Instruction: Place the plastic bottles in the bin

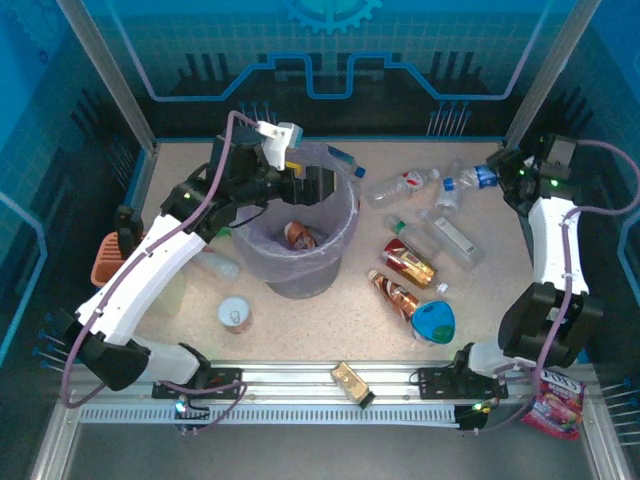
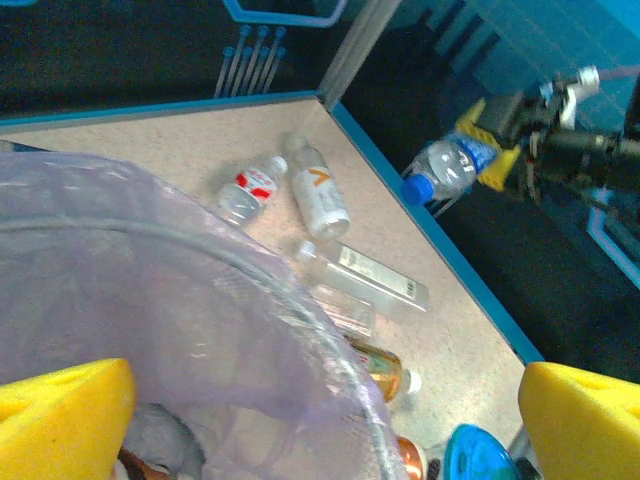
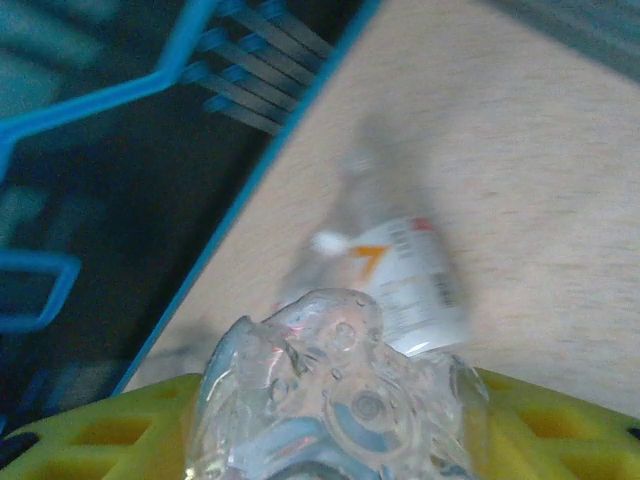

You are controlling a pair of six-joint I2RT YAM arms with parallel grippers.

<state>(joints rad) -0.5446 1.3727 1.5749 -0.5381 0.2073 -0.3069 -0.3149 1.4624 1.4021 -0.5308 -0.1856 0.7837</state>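
Yellow pads (image 2: 62,420) of the left claw (image 2: 320,425) stand spread wide just above the bin (image 1: 300,272), at its back rim. One brown can (image 1: 300,237) lies inside the bin on the clear bag. Right of the bin, plastic bottles (image 1: 455,240) lie scattered on the bench (image 1: 330,330), among them a red-labelled bottle (image 1: 402,184) and a red-gold bottle (image 1: 408,262). Far right, the right claw (image 2: 488,150) pinches a clear blue-capped bottle (image 2: 445,168).

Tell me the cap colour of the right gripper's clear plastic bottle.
Blue cap on that bottle, best in left wrist view.
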